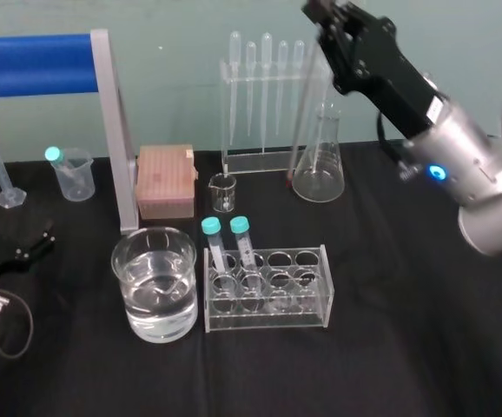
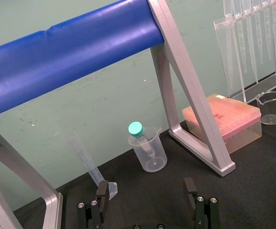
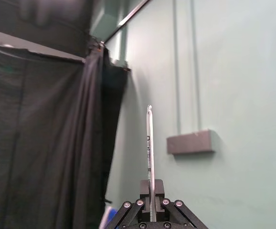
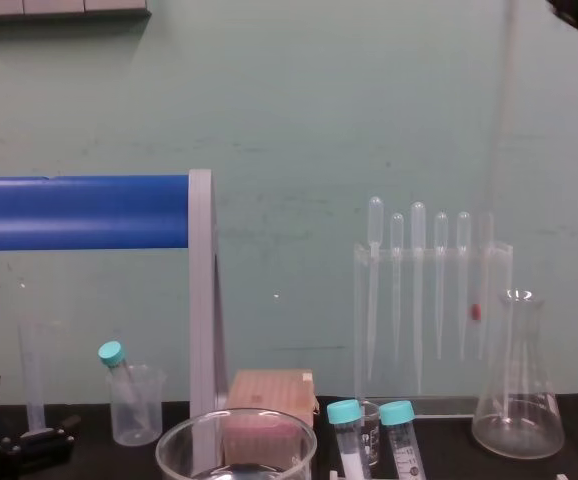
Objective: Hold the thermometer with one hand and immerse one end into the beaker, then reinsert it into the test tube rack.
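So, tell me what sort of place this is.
Probably a chemistry lab bench: a rack of pipettes, a conical flask and a test tube rack beside a beaker. The right gripper holds the thermometer raised; the left gripper lies open at left on the table.

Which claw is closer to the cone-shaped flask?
Right. The right claw hangs above the conical flask, holding the thermometer; the left claw sits far off to its left.

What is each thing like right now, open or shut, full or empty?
Thermometer: held high, red tip in the air.
Right gripper: jaws shut on the thermometer.
Left gripper: jaws open, empty, parked at the left.
Beaker: partly full of clear liquid.
Test tube rack: two teal-capped tubes in it, other holes empty.
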Tool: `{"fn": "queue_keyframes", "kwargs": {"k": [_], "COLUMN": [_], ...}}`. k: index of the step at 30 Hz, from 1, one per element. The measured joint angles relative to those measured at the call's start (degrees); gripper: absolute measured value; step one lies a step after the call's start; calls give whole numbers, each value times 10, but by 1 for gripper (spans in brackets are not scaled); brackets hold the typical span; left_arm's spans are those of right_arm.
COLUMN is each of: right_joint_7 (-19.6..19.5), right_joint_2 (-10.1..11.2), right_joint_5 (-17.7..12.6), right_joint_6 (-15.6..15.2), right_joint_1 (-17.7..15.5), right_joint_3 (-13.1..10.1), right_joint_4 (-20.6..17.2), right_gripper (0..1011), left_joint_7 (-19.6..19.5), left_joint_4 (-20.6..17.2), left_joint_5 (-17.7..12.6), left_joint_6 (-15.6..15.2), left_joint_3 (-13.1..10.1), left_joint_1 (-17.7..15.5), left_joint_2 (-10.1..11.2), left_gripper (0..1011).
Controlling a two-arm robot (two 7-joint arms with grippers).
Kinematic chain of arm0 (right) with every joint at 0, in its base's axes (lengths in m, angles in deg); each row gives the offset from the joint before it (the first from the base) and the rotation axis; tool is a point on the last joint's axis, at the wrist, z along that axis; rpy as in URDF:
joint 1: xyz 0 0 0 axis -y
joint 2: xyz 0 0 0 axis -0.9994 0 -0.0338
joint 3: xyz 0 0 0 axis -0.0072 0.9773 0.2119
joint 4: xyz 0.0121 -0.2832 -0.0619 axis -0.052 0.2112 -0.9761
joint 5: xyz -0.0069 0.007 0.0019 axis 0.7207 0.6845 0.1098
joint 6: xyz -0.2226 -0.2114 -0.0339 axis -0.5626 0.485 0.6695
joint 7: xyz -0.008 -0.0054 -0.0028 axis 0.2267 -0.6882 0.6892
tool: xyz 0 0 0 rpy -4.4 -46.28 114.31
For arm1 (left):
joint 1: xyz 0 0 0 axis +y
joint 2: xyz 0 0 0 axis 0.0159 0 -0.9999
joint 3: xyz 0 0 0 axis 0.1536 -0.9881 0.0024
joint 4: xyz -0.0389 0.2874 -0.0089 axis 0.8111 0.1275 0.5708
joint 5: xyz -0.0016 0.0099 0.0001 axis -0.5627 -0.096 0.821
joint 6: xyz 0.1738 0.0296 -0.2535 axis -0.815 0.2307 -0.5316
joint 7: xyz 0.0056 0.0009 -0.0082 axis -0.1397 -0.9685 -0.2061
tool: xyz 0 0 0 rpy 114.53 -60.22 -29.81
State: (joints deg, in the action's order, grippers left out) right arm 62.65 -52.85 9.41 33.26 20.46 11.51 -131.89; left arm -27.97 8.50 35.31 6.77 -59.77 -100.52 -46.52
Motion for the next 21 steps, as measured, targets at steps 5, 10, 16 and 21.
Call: {"fn": "queue_keyframes", "kwargs": {"k": [5,10,16,21], "right_joint_7": [-7,-15,-12,-5], "right_joint_2": [8,11,8,6], "right_joint_5": [-3,-4,-2,3], "right_joint_6": [0,-2,-10,-14], "right_joint_1": [-31,-63,-74,-75], "right_joint_3": [-13,-21,-21,-18], "right_joint_4": [-2,3,25,46], "right_gripper": [57,57,57,57], "left_joint_7": [0,0,0,0], "left_joint_4": [0,0,0,0], "left_joint_5": [0,0,0,0], "left_joint_6": [0,0,0,0], "left_joint_3": [0,0,0,0], "left_joint_1": [0,0,0,0], "left_joint_2": [0,0,0,0], "left_gripper": [1008,1008,1008,1008]}}
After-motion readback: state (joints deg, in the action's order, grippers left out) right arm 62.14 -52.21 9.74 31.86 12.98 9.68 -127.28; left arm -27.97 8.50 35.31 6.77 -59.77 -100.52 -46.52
